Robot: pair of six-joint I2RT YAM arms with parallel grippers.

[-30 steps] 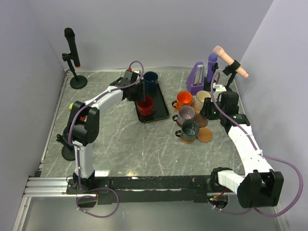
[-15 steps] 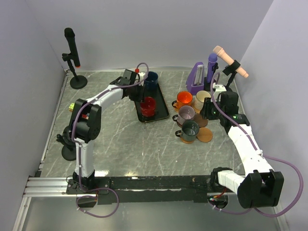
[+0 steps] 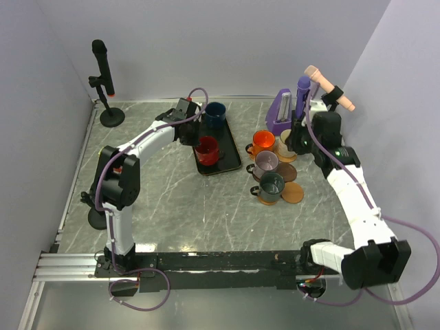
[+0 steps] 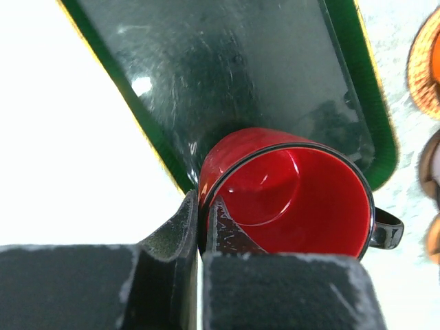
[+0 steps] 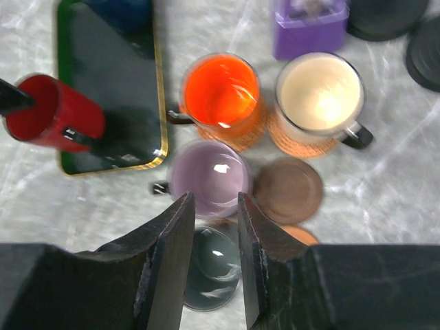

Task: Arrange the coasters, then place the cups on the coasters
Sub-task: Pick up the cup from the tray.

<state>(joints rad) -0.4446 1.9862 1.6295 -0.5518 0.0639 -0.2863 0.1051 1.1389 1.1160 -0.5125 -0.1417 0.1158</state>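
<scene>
The left wrist view's desk (image 4: pixel 62 137) is washed out white, and the jaws hide the red cup's (image 4: pixel 289 185) near rim. The right wrist view's top edge cuts the navy cup (image 5: pixel 117 10); its jaws cover part of the grey-green cup (image 5: pixel 212 265).

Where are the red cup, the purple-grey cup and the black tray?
red cup (image 4: pixel 292 196): left wrist view, on its shiny inside.
purple-grey cup (image 5: pixel 208 177): right wrist view, on its inside bottom.
black tray (image 5: pixel 113 69): right wrist view, on its bare floor.

Left jaws clamped, right jaws ajar
</scene>
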